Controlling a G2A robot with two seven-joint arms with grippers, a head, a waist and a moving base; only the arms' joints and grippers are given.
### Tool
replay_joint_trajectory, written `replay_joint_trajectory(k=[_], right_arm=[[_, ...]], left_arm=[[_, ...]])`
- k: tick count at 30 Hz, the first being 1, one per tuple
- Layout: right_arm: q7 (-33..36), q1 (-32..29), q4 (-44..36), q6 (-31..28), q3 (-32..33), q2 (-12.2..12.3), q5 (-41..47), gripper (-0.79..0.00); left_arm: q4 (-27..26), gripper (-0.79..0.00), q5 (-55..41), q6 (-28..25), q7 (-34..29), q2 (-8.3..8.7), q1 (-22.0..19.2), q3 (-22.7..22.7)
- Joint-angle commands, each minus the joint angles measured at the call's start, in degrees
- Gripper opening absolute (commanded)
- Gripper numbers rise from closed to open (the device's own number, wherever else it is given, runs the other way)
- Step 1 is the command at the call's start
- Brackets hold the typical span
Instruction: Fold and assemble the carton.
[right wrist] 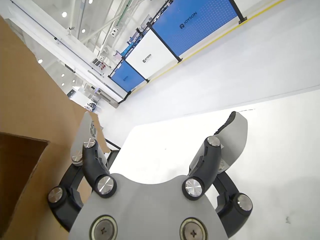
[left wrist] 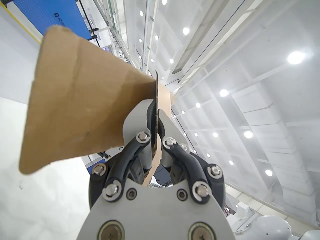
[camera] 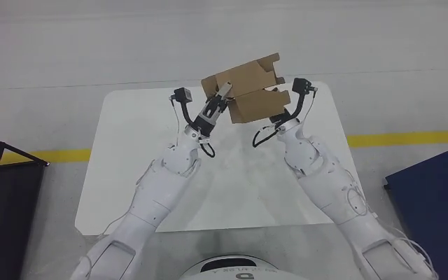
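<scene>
One brown carton (camera: 246, 89) is held up in the air over the 12 o'clock edge of the single white bench (camera: 140, 154). It is partly folded, with its panels at angles and notched flaps sticking out at its 1 o'clock corner. It does not rest on the bench.

There are two pincers. The left pincer (left wrist: 155, 129) meets the carton at the carton's 8 o'clock in the top view. Its own wrist view shows its dark pads pressed together on a thin cardboard edge, with a broad flap fanning out to one side. The right pincer (right wrist: 160, 128) sits at the carton's 4 o'clock with its fingers spread wide and nothing between them. One finger (right wrist: 86, 128) lies just beside a carton wall; whether it touches cannot be told. The other finger stands over bare bench.

In the top view the carton covers the right pincer's tips, so its spread is clear only from the wrist view. The right wrist view cuts the carton off at the picture's edge, showing a wall and part of a dark opening. That view also takes in four standing panels (right wrist: 197, 23) on the floor beyond the bench, two blue and two white, along a yellow floor line (right wrist: 215, 43).
</scene>
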Motion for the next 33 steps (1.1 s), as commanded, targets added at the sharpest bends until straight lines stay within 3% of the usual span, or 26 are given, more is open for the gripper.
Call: replay_joint_trajectory(k=[1,6,10,12,17,21,33], right_arm=[[-0.42,-0.38,0.28,0.40,0.61,-0.06,0.13,0.000],[0.15,-2.58,-0.42,-1.37,3.15,0.37,-1.69,0.000],[4.67,-4.09,-2.02,-3.02,3.81,0.93,-6.18,0.000],[6.62,-4.68,-3.79,-6.51,3.31,1.04,-7.37,0.000],[1.44,-6.92,-2.01,-22.47,4.69,0.21,10.41,0.000],[-0.75,-5.94,2.23,-29.75,2.44,-1.14,18.90,0.000],[-1.60,0.02,8.27,-32.95,-2.73,-4.65,25.43,0.000]], left_arm=[[-0.48,-0.785,0.38,-0.77,1.02,0.02,0.09,-0.80],[-1.60,-0.785,2.72,-2.68,6.97,0.02,-0.29,-3.97],[-0.65,-0.785,12.82,-2.44,12.31,-0.22,-1.73,-4.35],[-0.09,-0.785,15.70,-2.43,14.27,-0.56,-2.05,-3.54],[1.04,-0.785,13.78,-2.93,15.84,-1.52,-2.24,-1.58],[1.73,-0.785,12.44,-2.71,15.94,-2.07,-2.32,-0.74],[4.92,-0.785,16.22,-2.78,13.95,-3.27,-2.81,2.20]])
